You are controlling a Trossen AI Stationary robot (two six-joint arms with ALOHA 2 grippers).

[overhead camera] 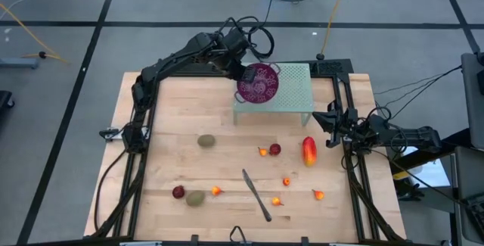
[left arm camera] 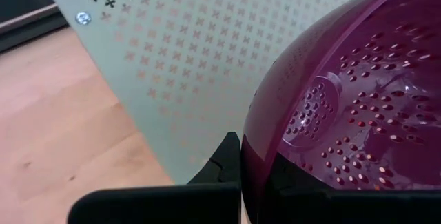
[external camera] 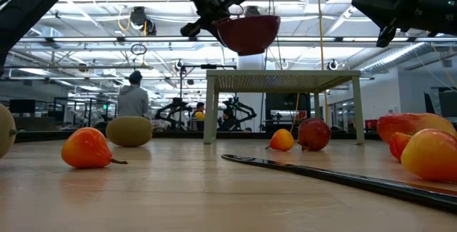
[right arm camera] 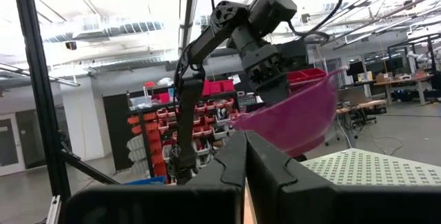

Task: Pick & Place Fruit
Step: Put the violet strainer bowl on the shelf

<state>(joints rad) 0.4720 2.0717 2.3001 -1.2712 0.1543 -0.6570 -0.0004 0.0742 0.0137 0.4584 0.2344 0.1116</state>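
- From above, the left gripper (overhead camera: 243, 74) was clamped on the rim of the round purple bowl with holes (overhead camera: 259, 84), holding it over the pale green perforated metal stand (overhead camera: 291, 88). The right gripper (overhead camera: 330, 117), fingers pressed together and holding nothing, waited at the table's right edge. The fruit lay on the wooden table (overhead camera: 162, 163): two brownish-green oval kiwis (overhead camera: 206, 141), a long red-yellow mango (overhead camera: 309, 151), dark red round fruits (overhead camera: 275, 149) and tiny orange-red ones (overhead camera: 216, 191), around a long dark-handled knife (overhead camera: 256, 194).
- From table height, the bowl (external camera: 248, 33) hung above the stand (external camera: 283, 82).
- The left wrist camera showed the bowl's rim (left arm camera: 331, 120) squeezed between the fingers.
- The right wrist camera showed its own fingers (right arm camera: 238, 165) closed together.
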